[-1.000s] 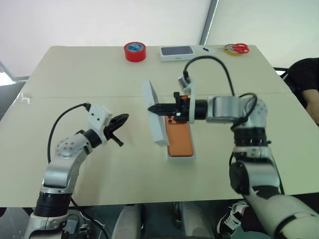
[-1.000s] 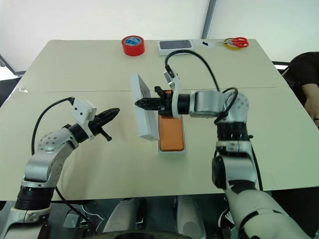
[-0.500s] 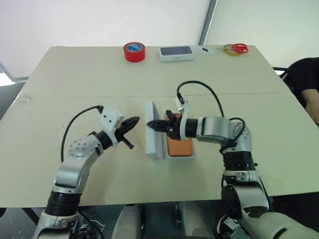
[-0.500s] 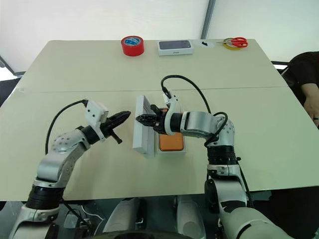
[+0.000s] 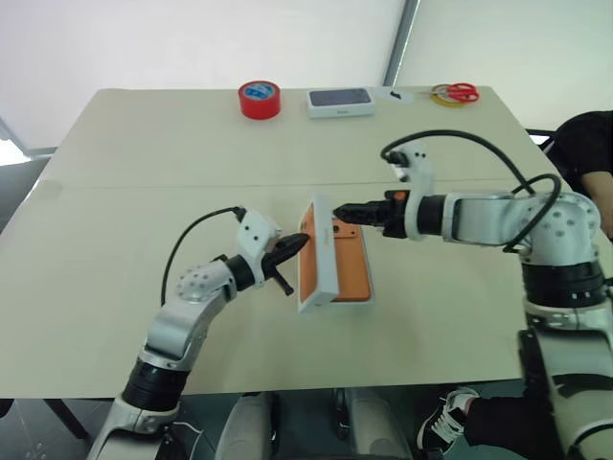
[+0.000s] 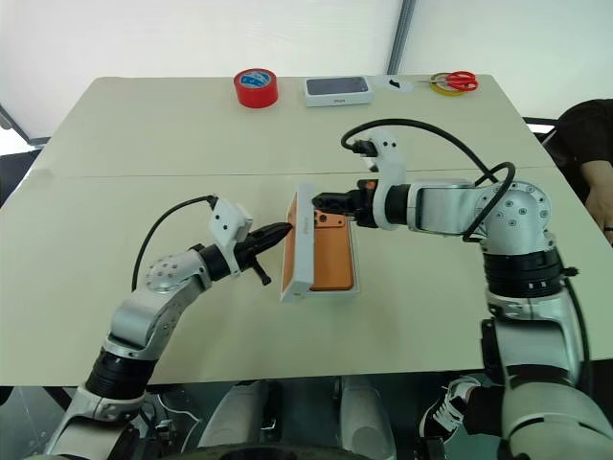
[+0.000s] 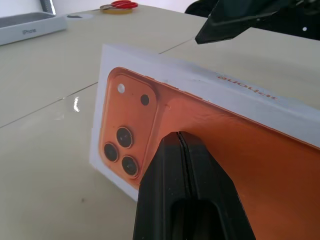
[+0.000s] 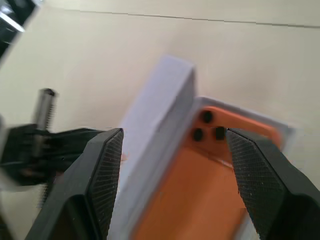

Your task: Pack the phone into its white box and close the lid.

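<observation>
Beige table [image 5: 144, 144] under a white tent wall, a seam line running across it mid-way. A person's dark sleeve [image 5: 586, 144] shows at the right edge.

Right arm reaches in from the right, roughly level, pointing left toward the middle of the table. Right gripper [image 5: 342, 208] hangs just past the far end of the lid, fingers spread and holding nothing; in the right wrist view the two pads [image 8: 102, 170] stand wide either side of the lid's edge and the phone's lens corner.

Left arm comes in low from the left. Left gripper [image 5: 299, 241] has its fingers pressed together, tip against the lid's printed outer face; the left wrist view shows the joined black tips right on the orange print.

Lid [image 5: 318, 255] stands on its long edge, tilted, leaning over the box, orange phone picture facing left. Not closed yet.

Box [image 5: 369, 293] lies flat at table centre, just right of the lid's lower edge and touching it.

Phone [image 5: 350, 264] lies inside the box, orange back up, lens cluster at the far end next to the right gripper.

Far edge of the table, well apart from the work: a white box with dark top [image 5: 340, 101], a red tape roll [image 5: 260, 100] to its left, red-handled scissors [image 5: 460, 92] on a yellow ring at the far right corner.
</observation>
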Controlling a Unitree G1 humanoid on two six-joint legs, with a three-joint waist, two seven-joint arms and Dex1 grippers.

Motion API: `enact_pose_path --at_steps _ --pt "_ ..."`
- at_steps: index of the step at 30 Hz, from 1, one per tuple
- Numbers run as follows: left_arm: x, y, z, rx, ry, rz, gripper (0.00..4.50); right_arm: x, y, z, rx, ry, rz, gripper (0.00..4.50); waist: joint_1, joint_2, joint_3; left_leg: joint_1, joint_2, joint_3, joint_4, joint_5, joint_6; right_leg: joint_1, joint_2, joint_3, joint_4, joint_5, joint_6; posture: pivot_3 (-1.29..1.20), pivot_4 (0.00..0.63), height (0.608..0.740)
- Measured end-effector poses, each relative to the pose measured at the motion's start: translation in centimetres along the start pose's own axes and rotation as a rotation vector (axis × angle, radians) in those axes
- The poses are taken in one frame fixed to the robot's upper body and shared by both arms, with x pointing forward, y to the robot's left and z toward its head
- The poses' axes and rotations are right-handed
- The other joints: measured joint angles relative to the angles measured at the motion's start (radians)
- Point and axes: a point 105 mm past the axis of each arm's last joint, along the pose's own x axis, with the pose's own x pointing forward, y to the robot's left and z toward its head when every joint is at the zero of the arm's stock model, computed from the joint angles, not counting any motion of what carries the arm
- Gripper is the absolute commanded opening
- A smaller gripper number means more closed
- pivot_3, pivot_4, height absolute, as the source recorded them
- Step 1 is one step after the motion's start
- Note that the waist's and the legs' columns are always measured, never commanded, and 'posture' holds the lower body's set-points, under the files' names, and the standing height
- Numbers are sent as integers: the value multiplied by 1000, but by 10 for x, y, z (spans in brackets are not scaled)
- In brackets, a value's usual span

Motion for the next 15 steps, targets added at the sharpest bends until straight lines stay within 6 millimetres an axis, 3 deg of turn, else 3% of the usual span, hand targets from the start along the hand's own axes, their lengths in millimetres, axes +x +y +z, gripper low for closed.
enact_pose_path --at_steps 5,11,15 --pt "14 -8 -3 0 13 -22 0 0 -6 -3 -106 1 -2 36 0 0 0 0 0 0 0 0 0 0 0 0 0 0 0 0 150 732" --pt "19 -5 -1 -13 4 0 0 2 -19 -17 -296 58 -76 36 2 0 0 0 0 0 0 0 0 0 -1 0 0 0 0 0 150 732" --pt "11 10 0 -43 13 52 0 4 -29 -29 -441 109 -132 36 0 0 0 0 0 0 0 0 0 0 -1 0 0 0 -1 0 150 732"
